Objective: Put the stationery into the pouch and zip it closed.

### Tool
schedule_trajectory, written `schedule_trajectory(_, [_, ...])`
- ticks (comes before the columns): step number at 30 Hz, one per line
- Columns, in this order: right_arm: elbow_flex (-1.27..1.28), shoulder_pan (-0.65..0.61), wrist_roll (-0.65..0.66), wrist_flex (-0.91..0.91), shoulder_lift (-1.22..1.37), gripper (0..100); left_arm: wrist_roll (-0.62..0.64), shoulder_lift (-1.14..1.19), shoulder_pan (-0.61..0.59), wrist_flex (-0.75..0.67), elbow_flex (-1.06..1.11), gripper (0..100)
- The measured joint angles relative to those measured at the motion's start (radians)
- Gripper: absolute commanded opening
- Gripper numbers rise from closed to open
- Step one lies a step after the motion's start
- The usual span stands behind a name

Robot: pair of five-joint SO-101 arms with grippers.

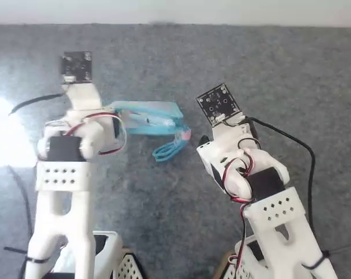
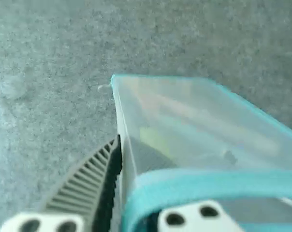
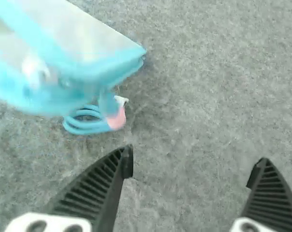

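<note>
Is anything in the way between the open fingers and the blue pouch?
No, nothing visible is. Just grey table lies between the right gripper, its fingers open, and the pouch, whose blue loop lies on the table at the nearer end. The left gripper holds the pouch's other end.

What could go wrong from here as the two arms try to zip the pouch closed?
1. The right gripper hangs open over the grey mat, apart from the blue cord loop and pink tag at the end of the pouch. It could close on the slack loop, or on nothing.
2. The left gripper pinches the pouch at one end only. A tug along the zip might slide it free or drag it.
</note>
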Motion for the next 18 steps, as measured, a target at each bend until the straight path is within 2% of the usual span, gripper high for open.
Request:
schedule_trajectory(5, [0.0, -0.003, 0.0, 0.0, 0.005, 37.3, 0.06, 0.041, -0.04, 0.026, -0.054, 1])
schedule_trajectory(10, [0.0, -0.003, 0.0, 0.0, 0.006, 37.3, 0.075, 0.13, -0.055, -0.08, 0.002, 1])
schedule_trajectory(14, [0.005, -0.003, 0.0, 0.0, 0.006, 37.3, 0.121, 0.164, -0.064, 0.017, -0.089, 1])
schedule_trajectory(18, [0.005, -0.002, 0.0, 0.0, 0.006, 37.3, 0.127, 0.178, -0.046, 0.02, -0.12, 1])
